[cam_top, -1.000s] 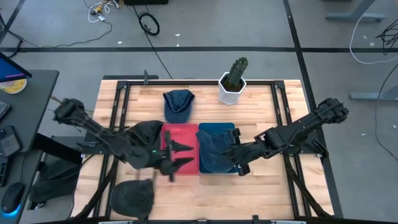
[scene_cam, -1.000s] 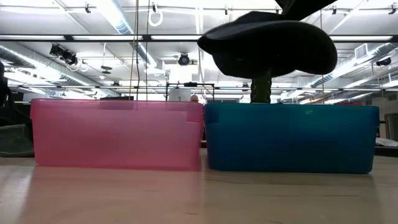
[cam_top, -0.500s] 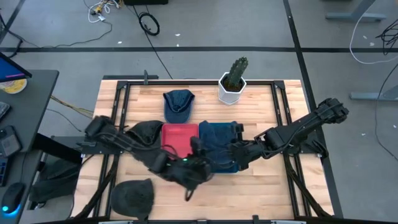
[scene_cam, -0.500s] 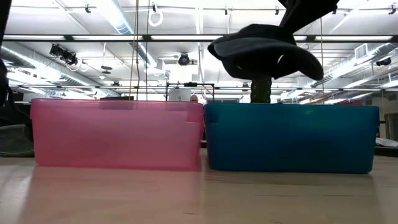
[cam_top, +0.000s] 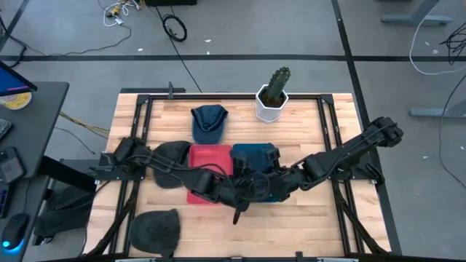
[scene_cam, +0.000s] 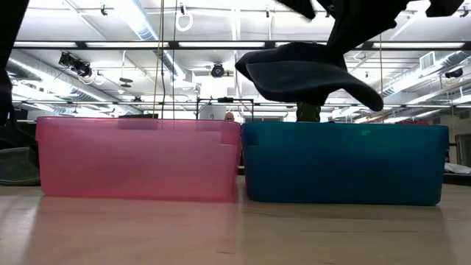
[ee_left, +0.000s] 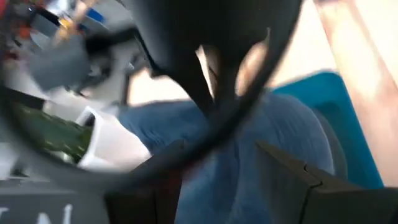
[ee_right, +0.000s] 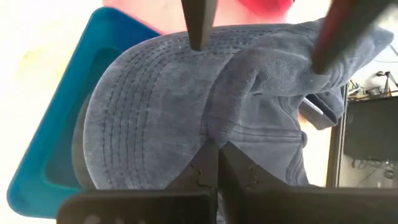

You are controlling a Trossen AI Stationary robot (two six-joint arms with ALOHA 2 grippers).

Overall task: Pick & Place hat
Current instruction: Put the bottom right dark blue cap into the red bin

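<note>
A blue denim cap (cam_top: 256,175) hangs over the blue bin (cam_top: 255,151); in the low view the cap (scene_cam: 305,72) is clear above the bin (scene_cam: 344,163). My right gripper (ee_right: 215,148) comes in from the table's right and is shut on the cap (ee_right: 155,106). My left gripper (ee_left: 221,149) reaches across the red bin (cam_top: 207,160) to the same cap and is open, its fingers (ee_right: 198,25) standing at the cap's left side. A second blue cap (cam_top: 209,122) and two dark caps (cam_top: 170,153) (cam_top: 155,229) lie on the table. My right gripper pinches a raised fold of the crown (ee_right: 219,127) between its two fingers, beside the stitched brim (ee_right: 134,106). The cap is lifted clear above the blue bin and hangs below the fingers. My left gripper: I cannot tell whether its fingers touch the cap.
A cactus in a white pot (cam_top: 273,96) stands at the far edge behind the blue bin. The red bin (scene_cam: 138,158) sits directly left of the blue one. Bare wood lies along the near edge and at the right side (cam_top: 306,218).
My left arm has swung from above the red bin toward the table's right, ending at the blue bin beside my right gripper. The held cap has stayed above the blue bin and turned a little in the hold.
</note>
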